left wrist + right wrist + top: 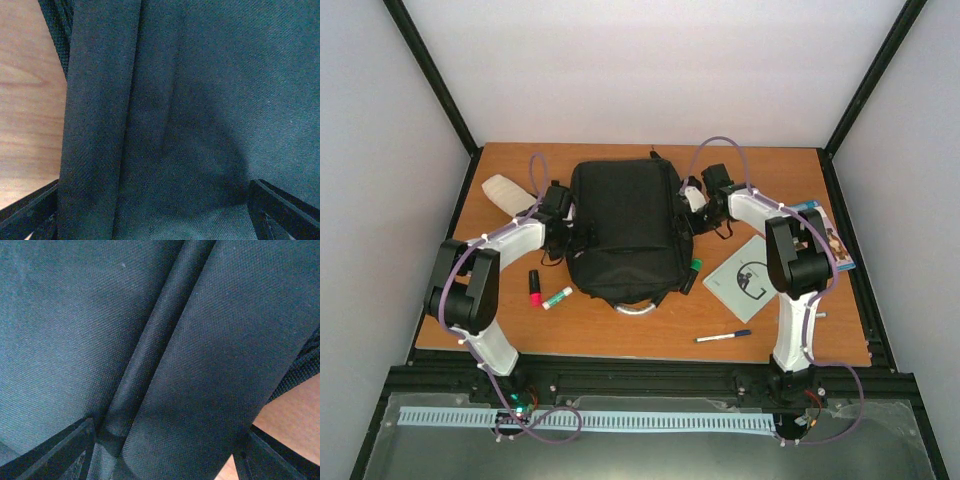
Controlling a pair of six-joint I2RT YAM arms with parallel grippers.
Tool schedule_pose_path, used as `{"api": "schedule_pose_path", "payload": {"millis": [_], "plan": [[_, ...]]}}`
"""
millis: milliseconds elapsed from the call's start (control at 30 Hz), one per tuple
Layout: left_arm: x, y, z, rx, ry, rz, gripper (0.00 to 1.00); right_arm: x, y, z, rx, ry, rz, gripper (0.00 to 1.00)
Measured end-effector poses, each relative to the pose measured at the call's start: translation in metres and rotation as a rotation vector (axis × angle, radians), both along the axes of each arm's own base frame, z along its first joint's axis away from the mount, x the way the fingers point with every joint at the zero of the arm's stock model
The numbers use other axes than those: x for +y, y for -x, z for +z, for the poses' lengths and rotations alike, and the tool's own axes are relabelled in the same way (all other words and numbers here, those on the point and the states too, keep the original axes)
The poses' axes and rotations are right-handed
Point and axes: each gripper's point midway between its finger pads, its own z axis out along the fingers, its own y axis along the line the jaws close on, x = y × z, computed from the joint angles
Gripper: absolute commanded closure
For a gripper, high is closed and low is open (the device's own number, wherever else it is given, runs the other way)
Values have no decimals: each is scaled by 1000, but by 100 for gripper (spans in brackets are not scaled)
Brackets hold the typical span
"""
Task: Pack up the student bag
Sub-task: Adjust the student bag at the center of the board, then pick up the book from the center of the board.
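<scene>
Wooden table (520,330) | student bag (625,225) centre | left claw (155,212), right claw (165,455) spread, seemingly astride bag's sides | booklet (748,275), pen (724,336) nearby

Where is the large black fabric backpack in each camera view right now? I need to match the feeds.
Top external: the large black fabric backpack lies mid-table.
Left wrist: its fabric fills all but the left edge.
Right wrist: its fabric fills all but the lower right corner.
Shared landmark: the wooden table, seen at left and at lower right.
</scene>
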Motion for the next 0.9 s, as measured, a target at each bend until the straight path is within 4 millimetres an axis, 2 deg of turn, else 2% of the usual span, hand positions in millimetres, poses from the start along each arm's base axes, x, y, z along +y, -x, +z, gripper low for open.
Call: {"api": "schedule_pose_path", "payload": {"millis": [200, 300, 400, 467, 533, 600, 700, 767, 833, 900], "plan": [[1, -21, 11, -35, -30, 15, 1, 6, -20, 8, -27, -7, -3, 24], [7, -26, 16, -41, -70, 31, 0, 5, -20, 8, -22, -1, -6, 19], [16, -27, 19, -39, -119, 53, 0, -3, -21, 9, -22, 20, -28, 11], [22, -24, 22, -33, -143, 67, 0, -15, -21, 19, -23, 34, -54, 10], [25, -20, 29, -32, -152, 77, 0, -35, -25, 40, -48, 27, -101, 10], [27, -17, 42, -53, -147, 83, 0, -66, -29, 72, -102, 11, -167, 10], [21, -13, 75, -132, -124, 53, 0, -121, -24, 125, -215, -3, -273, 10], [7, -8, 101, -205, -102, -9, 0, -151, -11, 151, -282, 6, -315, 10], [-12, 1, 121, -260, -64, -90, 1, -171, 9, 163, -314, 27, -330, 10], [-31, 10, 134, -293, -21, -168, 0, -187, 31, 161, -308, 52, -334, 10]]}}
